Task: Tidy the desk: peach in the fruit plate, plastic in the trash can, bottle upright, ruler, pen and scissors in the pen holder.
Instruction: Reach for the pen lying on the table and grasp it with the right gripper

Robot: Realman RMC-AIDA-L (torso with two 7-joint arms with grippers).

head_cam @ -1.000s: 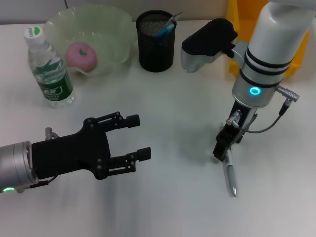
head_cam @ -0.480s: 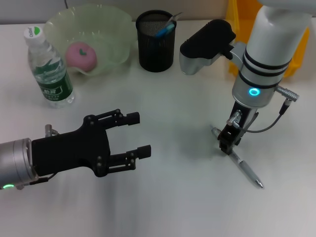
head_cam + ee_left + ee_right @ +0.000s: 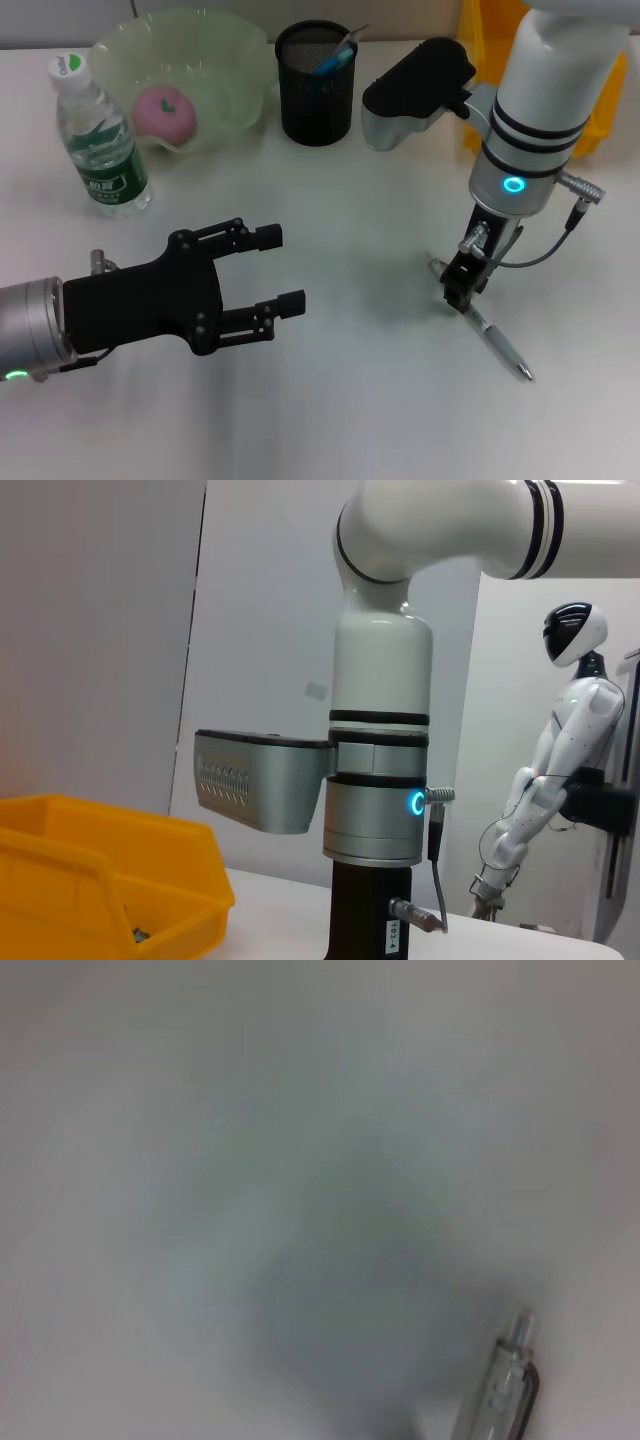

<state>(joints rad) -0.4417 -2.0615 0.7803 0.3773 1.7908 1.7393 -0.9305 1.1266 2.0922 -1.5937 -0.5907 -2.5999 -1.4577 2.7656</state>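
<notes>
Right gripper over pen, slim, silver

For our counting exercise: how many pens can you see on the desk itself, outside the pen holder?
1. The pen lies on the desk under the right gripper. Items inside the pen holder are only partly hidden.

The desk is a smooth, matt white surface. On it lies the pen, with a glossy silvery barrel that looks like metal or metallised plastic. Behind it the pen holder is black wire mesh, matt. Left of the holder, the fruit plate is translucent pale-green plastic with a wavy, shiny rim, and the peach in it looks matt pink. The bottle is clear glossy plastic with a green label. The left gripper is matt black plastic; the right arm has a glossy white shell.
</notes>
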